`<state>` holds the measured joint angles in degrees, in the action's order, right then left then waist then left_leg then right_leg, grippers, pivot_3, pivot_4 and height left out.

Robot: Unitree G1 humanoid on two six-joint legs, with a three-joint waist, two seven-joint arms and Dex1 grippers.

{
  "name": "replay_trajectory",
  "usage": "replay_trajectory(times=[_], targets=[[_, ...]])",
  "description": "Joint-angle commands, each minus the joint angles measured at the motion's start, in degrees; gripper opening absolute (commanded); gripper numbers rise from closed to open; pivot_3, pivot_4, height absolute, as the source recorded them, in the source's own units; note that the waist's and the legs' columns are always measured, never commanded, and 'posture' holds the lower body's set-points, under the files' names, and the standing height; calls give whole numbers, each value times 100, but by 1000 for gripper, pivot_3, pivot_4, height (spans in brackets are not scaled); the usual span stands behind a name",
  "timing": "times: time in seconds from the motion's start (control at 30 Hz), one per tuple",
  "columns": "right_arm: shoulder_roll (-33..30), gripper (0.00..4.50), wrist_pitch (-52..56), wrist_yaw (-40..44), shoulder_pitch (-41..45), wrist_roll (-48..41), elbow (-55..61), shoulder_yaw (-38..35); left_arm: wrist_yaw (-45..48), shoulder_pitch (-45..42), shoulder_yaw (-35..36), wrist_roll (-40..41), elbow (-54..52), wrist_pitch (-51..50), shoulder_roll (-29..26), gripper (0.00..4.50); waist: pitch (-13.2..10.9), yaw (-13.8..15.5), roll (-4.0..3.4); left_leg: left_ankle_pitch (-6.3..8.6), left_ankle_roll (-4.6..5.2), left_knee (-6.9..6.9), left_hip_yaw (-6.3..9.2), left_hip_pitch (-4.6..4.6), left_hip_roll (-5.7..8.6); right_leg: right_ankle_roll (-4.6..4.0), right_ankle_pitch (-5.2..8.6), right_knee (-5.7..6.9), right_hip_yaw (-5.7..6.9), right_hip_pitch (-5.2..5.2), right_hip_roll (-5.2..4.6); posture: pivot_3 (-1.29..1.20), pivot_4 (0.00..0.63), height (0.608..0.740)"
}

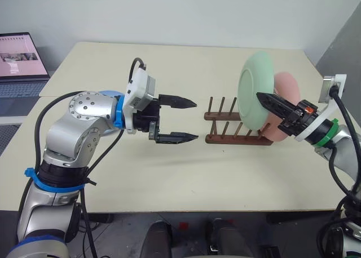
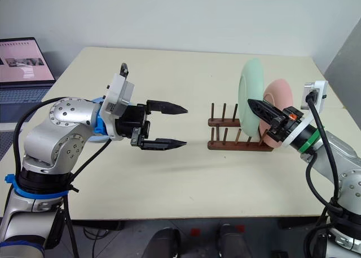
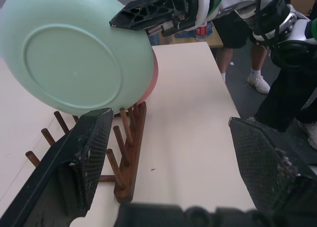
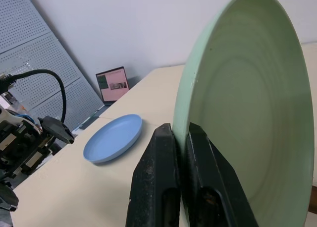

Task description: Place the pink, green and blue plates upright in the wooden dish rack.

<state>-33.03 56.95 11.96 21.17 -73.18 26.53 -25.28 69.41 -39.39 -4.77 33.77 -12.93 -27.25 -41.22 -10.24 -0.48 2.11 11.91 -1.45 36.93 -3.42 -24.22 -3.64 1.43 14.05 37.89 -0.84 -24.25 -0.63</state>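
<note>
Green plate: The round pale green plate (image 1: 255, 92) is held upright at the right of the frame, just above the rack. Whether its low edge is touching the rack yet cannot be told.
Right fingers: The two black fingers of the right gripper (image 1: 269, 100) are clamped on the rim of the green plate, one finger on each face.
Pink plate: The round pink plate (image 1: 289, 86) is seen standing upright behind the green plate, at the right end of the rack.
Blue plate: The flat round blue plate (image 4: 113, 138) is lying on the table, at the left of the frame, partly hidden by the left arm in the head views.
Rack: The small dark brown wooden dish rack (image 1: 225, 123) with thin upright pegs is set right of the middle of the table. The pegs on its left side are bare.
Left fingers: The fingers of the left gripper (image 1: 181, 120) are spread wide apart, and nothing is held. They are pointed at the rack, well apart from it.
Table: The pale cream table (image 1: 169, 173) is flat and smooth.
How the plate will handle: The plate is judged to be light, stiff and a bit slippery. It is best held by the rim, as it is now, and it could swing or slip if it is bumped on a peg.
</note>
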Motion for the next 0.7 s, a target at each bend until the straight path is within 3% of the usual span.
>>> replay_trajectory(times=[0.03,0.07,0.2,0.33,0.5,0.7], targets=[[-115,0,-90,-154,149,-66,-122,79,-52,-47,158,44,-171,31,23,4090,0,-2,0,0,0,0,-1,0,0,0,0,0,-1,0,0,0,150,728],[-131,0,-83,-221,176,-77,-180,99,-63,-47,155,37,-171,34,28,4090,0,-2,0,0,0,0,0,0,0,0,0,0,-1,0,0,0,150,728],[-329,1146,-152,-182,274,63,-130,196,-112,-24,159,4,-172,39,31,4115,0,4,0,0,0,0,0,-1,0,0,0,0,-1,-1,1,0,150,728],[-517,2619,-275,-175,369,298,-63,238,-150,1,159,-31,-142,54,8,4115,0,4,0,0,0,0,1,-3,0,0,0,-3,-1,-1,1,0,150,728],[-1182,4456,-461,187,492,823,196,195,-347,173,360,-26,-151,-40,-103,4115,-1,9,-2,0,0,-1,-1,-4,0,0,0,-4,1,-3,1,0,150,728],[-2393,4456,-1305,1878,510,2051,387,638,-1589,829,1134,-110,-301,-455,-90,4115,-1,-5,-3,1,1,-2,1,-3,-5,0,1,-7,0,-4,2,0,150,728]])
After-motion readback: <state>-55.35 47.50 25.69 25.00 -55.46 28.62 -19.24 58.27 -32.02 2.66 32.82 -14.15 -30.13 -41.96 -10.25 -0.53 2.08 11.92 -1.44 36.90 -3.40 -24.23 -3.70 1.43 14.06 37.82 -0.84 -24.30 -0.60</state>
